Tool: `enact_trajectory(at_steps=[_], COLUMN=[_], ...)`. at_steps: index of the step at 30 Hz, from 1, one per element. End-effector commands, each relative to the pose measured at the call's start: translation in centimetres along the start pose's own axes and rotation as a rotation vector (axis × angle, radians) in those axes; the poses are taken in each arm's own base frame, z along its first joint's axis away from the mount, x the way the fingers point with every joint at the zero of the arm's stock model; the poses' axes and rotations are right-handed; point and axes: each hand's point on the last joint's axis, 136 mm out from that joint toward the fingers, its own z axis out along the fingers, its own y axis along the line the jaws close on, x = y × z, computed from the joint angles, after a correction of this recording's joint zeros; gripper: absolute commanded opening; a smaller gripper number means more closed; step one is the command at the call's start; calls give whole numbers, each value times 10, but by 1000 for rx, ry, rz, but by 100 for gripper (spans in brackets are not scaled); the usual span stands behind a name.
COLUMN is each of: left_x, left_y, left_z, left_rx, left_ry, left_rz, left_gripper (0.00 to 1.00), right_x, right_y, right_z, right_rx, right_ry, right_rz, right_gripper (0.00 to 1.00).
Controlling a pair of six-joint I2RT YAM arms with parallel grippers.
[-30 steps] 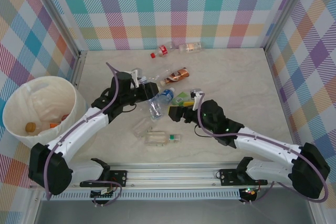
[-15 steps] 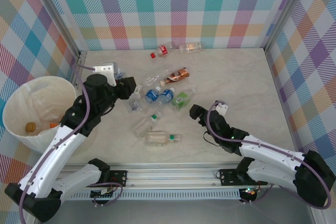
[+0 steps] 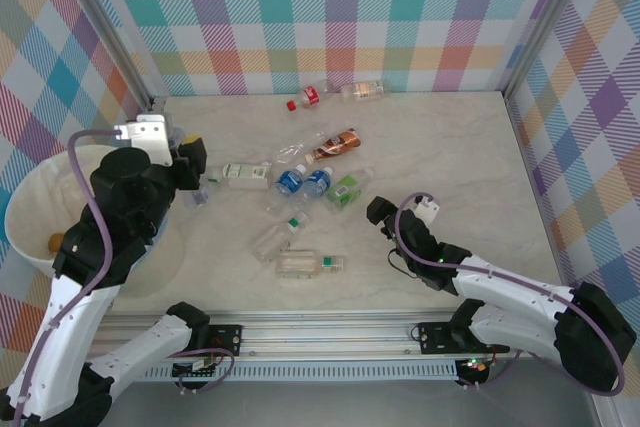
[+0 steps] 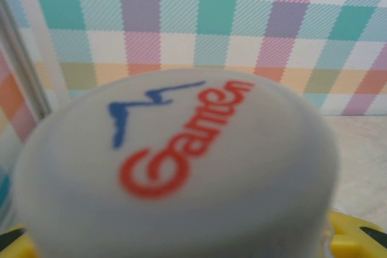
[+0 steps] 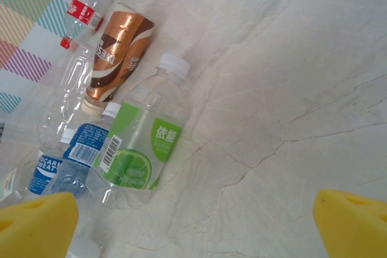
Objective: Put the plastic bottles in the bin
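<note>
My left gripper [image 3: 198, 169] is raised beside the right rim of the cream bin [image 3: 40, 197] and shut on a clear plastic bottle [image 3: 235, 173]. That bottle's white printed end [image 4: 181, 161] sits right against the left wrist camera, with a yellow fingertip [image 4: 357, 234] at the corner. My right gripper [image 5: 193, 234] is open with nothing in it, low over the table [image 3: 378, 212]. Ahead of it lie a green-labelled bottle [image 5: 142, 146], a brown one [image 5: 118, 52] and a blue-labelled one [image 5: 72, 155]. More bottles lie mid-table [image 3: 308, 265] and at the back [image 3: 362, 90].
Several small items sit in the bottom of the bin, one orange-capped [image 3: 58, 242]. Checked walls and a metal post [image 3: 155, 107] close in the table. The right half of the marble tabletop [image 3: 470, 167] is bare.
My left arm has swung left from the bottle cluster to the bin's rim, carrying the clear bottle. My right gripper has drawn back from the green bottle toward the near right.
</note>
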Motion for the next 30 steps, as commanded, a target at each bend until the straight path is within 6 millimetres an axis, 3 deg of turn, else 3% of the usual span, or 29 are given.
enact_trajectory(at_steps=[1,5,8,11,16,23,26,30], left_x=[-8,-16,-28,-41,-53,-41,-33,-22], left_y=[38,67,97,113,124,139,139,132], left_z=[-21,-35,-47,-59,-78,-91,-89,-70], left_rx=[-168,-326,-532,-663,-703,-783,-773,-753], left_ry=[-13,-44,-67,-86,-141,-92,-74,-19], left_rz=[74,105,173,227,195,190,176,185], left_gripper=[52,52,51,51,50,48,46,45], right_x=[-17,-28,-27,-24,-23,-16,-15,-14], right_y=[14,27,32,36,41,66,78,90], right_z=[0,2,6,11,16,20,21,22], right_rx=[-57,-53,-42,-48,-49,-108,-130,-162], right_ry=[-82,-117,-109,-101,-101,-40,-22,-2], right_rz=[66,6,-19,-18,-16,-105,-152,-180], right_gripper=[100,100,100,100,100,100,100,100])
